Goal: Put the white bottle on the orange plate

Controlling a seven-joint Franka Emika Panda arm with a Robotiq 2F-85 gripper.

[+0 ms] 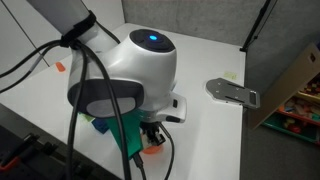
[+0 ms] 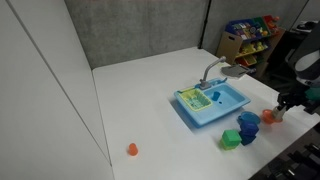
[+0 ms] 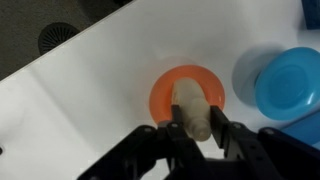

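Pinching the white bottle (image 3: pixel 192 106), the tool (image 3: pixel 196 124) holds it directly over the orange plate (image 3: pixel 162 95), which lies just beside a blue dish (image 3: pixel 285 80) on the white table (image 3: pixel 90 90).

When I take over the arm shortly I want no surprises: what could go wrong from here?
1. In the wrist view the gripper holds the white bottle over the orange plate, roughly above the centre. Released there, the rounded bottle might roll off.
2. The blue dish sits close beside the plate, so a sideways correction could bump it.
3. Height above the plate is hard to judge, and a high drop could bounce the bottle out.
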